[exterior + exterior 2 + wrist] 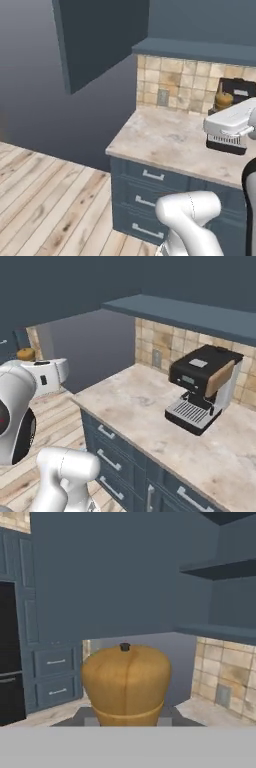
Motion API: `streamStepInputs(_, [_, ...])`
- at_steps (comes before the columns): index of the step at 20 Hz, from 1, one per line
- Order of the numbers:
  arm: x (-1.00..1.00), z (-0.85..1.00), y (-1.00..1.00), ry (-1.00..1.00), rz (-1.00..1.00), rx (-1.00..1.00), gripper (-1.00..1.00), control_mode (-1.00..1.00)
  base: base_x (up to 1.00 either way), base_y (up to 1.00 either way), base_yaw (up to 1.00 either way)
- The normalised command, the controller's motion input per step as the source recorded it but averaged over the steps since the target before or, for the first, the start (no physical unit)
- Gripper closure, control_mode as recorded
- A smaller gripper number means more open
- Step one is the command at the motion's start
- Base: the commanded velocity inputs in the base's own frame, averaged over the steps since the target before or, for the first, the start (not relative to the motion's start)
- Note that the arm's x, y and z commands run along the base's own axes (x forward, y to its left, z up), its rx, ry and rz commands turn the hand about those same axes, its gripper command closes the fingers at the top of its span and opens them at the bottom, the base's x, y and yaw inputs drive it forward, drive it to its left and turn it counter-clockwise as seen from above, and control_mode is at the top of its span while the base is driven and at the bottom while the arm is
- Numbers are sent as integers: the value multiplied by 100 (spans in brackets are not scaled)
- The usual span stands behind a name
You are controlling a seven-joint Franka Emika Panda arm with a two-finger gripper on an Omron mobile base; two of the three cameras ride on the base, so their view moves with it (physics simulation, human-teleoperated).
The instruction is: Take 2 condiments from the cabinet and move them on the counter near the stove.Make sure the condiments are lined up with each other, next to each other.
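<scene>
A tan-orange condiment bottle (125,679) with a rounded top and a small dark cap stands close in the hand view, with my gripper (125,719) shut on its lower body. In the left base view the same bottle (223,99) pokes up behind my white hand, above the right part of the beige marbled counter (165,135). In the right base view the bottle (26,353) sits at the far left, off the counter's (145,406) end. The dark blue-grey cabinet (200,50) hangs above the counter, its door (95,40) swung open. The stove is out of view.
A black and silver coffee machine (202,386) stands on the counter against the tiled wall. Open cabinet shelves (220,572) show at the right of the hand view. Blue-grey drawers with silver handles (152,175) run under the counter, and wooden floor lies to the left.
</scene>
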Motion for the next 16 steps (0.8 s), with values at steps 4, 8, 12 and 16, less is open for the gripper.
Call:
streamStepInputs(4, [0, 0, 0, 0, 0, 0, 100, 100, 0, 0, 83])
streamStepInputs(8, [0, 0, 0, 0, 0, 0, 100, 100, 0, 14, 83])
streamStepInputs(12, [0, 0, 0, 0, 0, 0, 100, 100, -19, 29, 71])
streamStepInputs(16, [0, 0, 0, 0, 0, 0, 100, 100, -32, 42, 58])
